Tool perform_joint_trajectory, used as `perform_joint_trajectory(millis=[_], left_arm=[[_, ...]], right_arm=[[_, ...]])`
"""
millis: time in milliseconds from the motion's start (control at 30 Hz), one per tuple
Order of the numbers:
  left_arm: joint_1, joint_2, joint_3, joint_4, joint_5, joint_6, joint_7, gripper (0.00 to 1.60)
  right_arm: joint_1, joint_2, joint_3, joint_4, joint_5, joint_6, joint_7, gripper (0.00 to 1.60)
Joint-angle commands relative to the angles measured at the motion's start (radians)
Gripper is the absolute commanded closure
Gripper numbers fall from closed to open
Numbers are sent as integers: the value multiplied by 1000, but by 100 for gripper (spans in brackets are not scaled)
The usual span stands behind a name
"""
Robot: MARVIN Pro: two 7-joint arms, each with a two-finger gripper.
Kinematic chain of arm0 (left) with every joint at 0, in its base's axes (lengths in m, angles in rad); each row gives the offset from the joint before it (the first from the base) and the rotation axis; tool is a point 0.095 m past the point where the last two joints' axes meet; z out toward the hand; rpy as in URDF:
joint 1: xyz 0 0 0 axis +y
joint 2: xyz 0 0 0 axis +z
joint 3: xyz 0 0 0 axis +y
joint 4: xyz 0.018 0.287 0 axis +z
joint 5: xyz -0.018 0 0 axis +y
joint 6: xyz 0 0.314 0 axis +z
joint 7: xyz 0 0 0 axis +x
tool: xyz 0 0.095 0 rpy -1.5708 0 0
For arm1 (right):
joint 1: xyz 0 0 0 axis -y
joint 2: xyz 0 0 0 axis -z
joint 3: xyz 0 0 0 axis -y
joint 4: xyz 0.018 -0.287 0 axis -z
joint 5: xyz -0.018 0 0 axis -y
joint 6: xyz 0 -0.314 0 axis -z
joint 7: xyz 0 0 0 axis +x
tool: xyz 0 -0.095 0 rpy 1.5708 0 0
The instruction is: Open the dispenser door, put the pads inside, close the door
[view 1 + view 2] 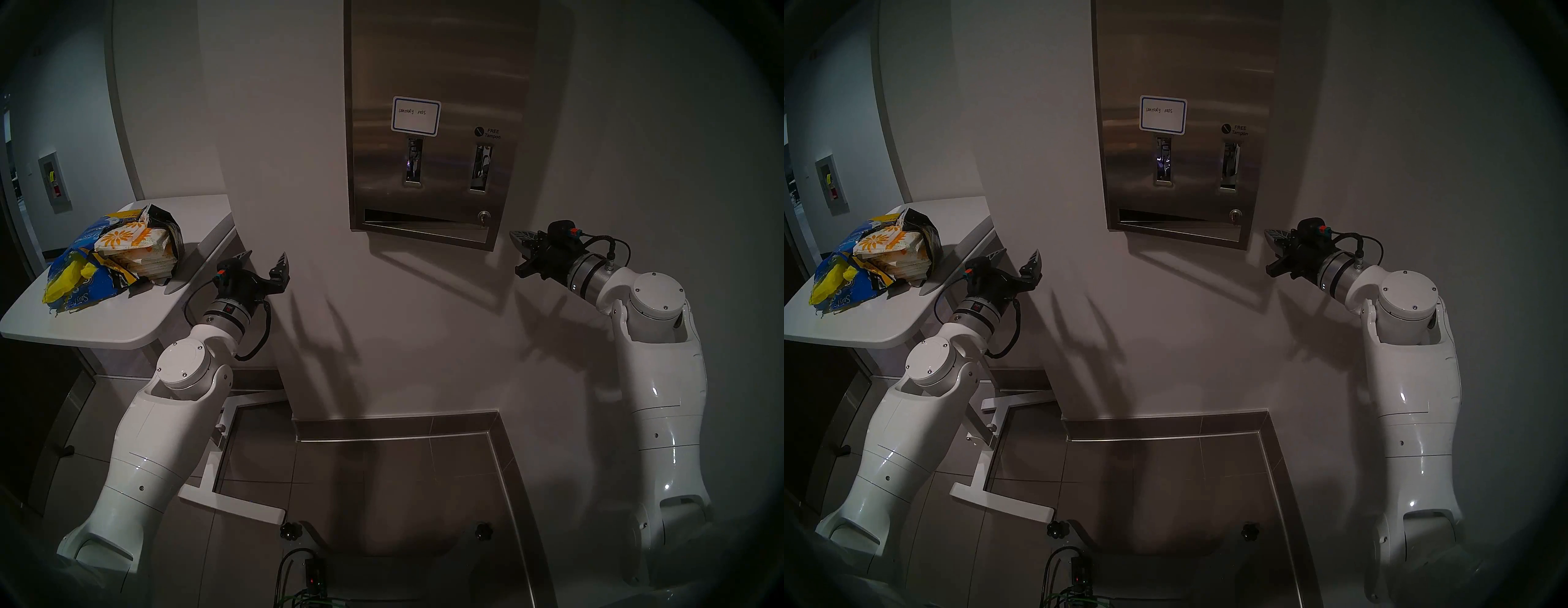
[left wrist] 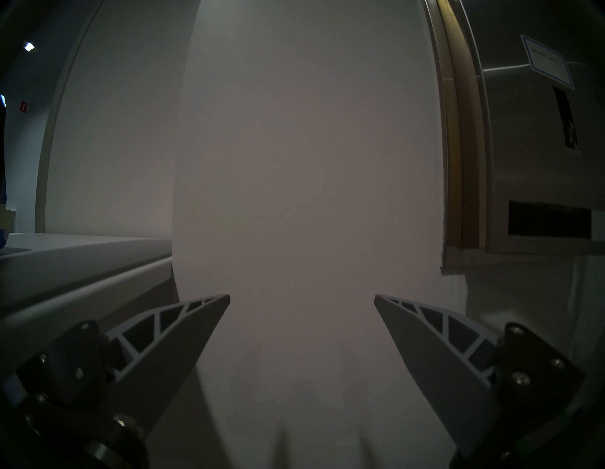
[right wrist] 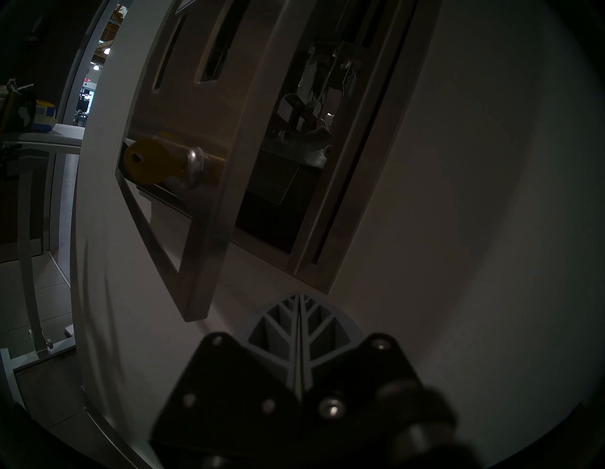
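The steel dispenser (image 3: 288, 183) hangs on the wall. Its door (image 1: 437, 85) (image 1: 1187, 72) carries a blue-bordered label and stands slightly ajar on the right, so the chrome mechanism inside shows in the right wrist view. A yellow key (image 3: 147, 162) sits in the door's lock (image 1: 483, 216). Flower-print pads (image 1: 131, 246) (image 1: 890, 250) lie stacked in a torn blue-and-yellow bag (image 1: 76, 276) on the white table. My left gripper (image 1: 265, 256) (image 2: 301, 296) is open and empty, between table and dispenser. My right gripper (image 1: 515, 235) (image 3: 299, 296) is shut and empty, just right of the door's lower corner.
The white table (image 1: 106, 327) stands at the left against the wall corner, its leg base (image 1: 237, 505) on the tiled floor. A metal threshold strip (image 1: 509, 488) runs along the floor below the dispenser. Cables lie at the bottom centre.
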State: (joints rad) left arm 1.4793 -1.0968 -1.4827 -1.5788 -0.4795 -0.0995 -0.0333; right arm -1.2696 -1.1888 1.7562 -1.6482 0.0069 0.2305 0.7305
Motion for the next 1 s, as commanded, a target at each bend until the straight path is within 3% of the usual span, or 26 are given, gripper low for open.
perform_joint_trajectory(millis=[0,467,967], left_arm=[[-37,10,16,41,35,-13,-2,0],[-46,-1,31,92,35,-22,-26,0],[15,-12,28,36,11,95,1,0]], right_arm=[[80,10,-3,9,1,-13,-2,160],[103,15,-9,39,2,-22,2,160],[96,25,7,31,13,-33,6,160]])
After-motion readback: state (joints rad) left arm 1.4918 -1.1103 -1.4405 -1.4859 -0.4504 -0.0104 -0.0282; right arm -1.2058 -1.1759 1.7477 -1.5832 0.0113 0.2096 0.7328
